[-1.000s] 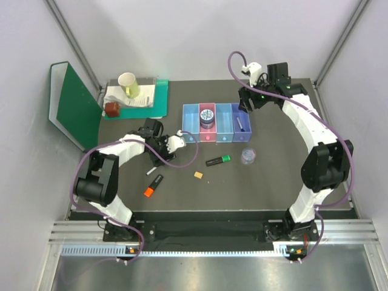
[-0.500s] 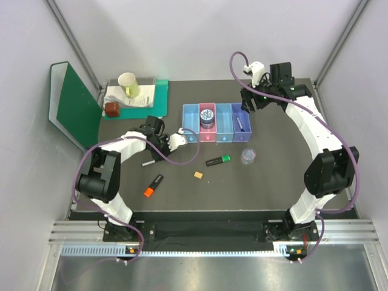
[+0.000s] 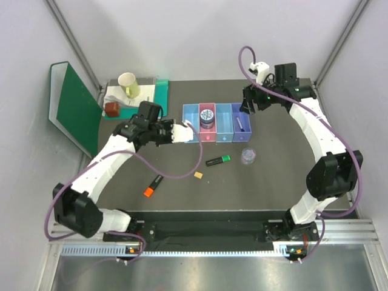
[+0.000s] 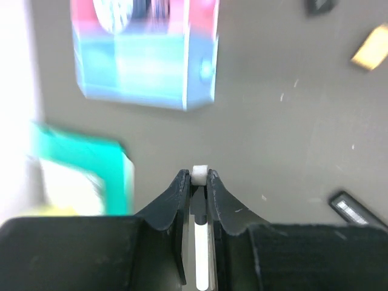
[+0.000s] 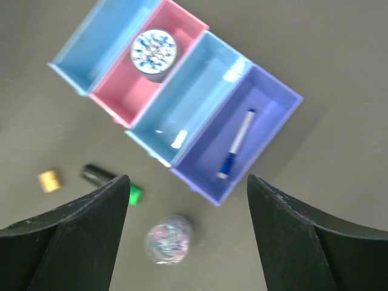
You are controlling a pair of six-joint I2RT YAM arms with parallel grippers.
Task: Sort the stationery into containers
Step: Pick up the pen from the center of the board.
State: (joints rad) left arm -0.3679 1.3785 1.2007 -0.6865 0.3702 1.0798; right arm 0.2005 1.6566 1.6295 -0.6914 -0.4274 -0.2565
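Observation:
The four joined bins stand mid-table, also in the right wrist view and blurred in the left wrist view. The blue-patterned tin sits in the pink bin. A white pen lies in the purple bin. My left gripper is shut on a slim white pen, held above the table just left of the light blue bin. My right gripper is open and empty above the purple bin. The clear tub, green-capped highlighter, tan block and orange-capped highlighter lie on the table.
A green folder leans at the far left. A mug and a brown block sit on a teal tray with papers at the back left. Grey walls close in both sides.
The white pen that lay on the table left of centre is now up in my left gripper, which has moved back toward the light blue bin. My right gripper shifted slightly right.

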